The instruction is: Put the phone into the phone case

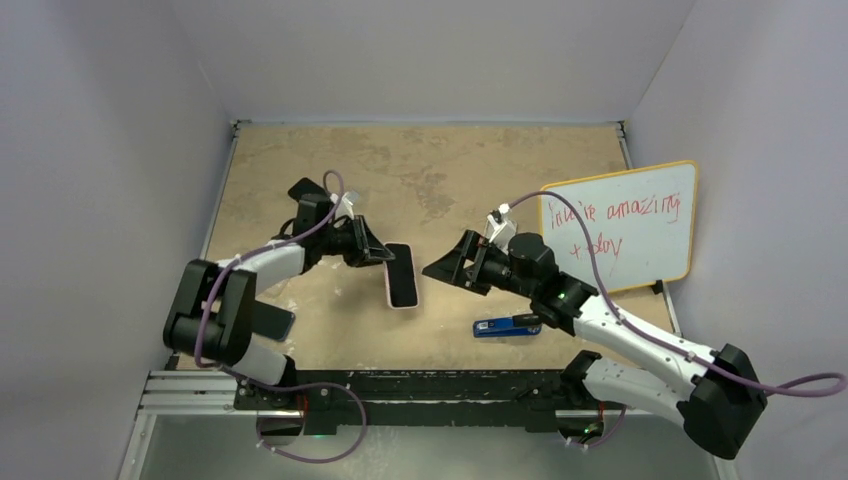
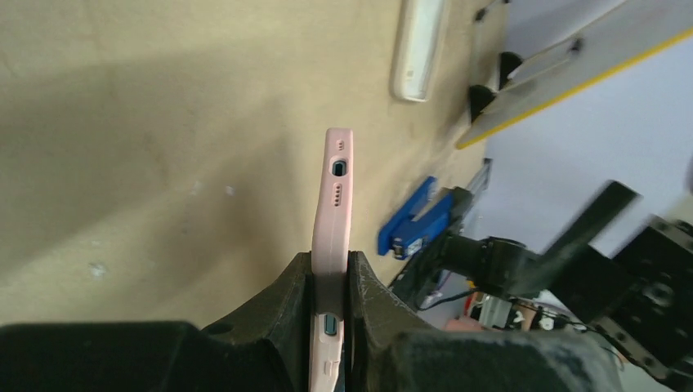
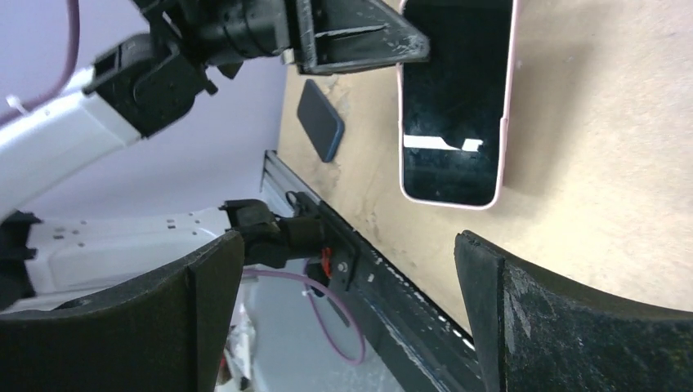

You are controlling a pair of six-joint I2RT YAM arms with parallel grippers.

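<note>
At the centre of the tan tabletop (image 1: 450,170): right gripper (image 3: 350,237) spread wide and clear, left gripper (image 1: 378,254) clamped on the soft pink phone case (image 2: 333,204), black glass-fronted phone (image 3: 453,106) apparently seated inside; seating stage, next likely pressing the corners home.

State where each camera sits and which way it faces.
Top external: above and behind the arm bases, looking down on the table; both arms, left gripper and right gripper show.
Left wrist: on the left arm, looking along its fingers, shut on the edge of the pink-cased phone.
Right wrist: on the right arm, behind its open fingers, facing the phone's screen and the left gripper.
Both wrist views share the phone.
</note>
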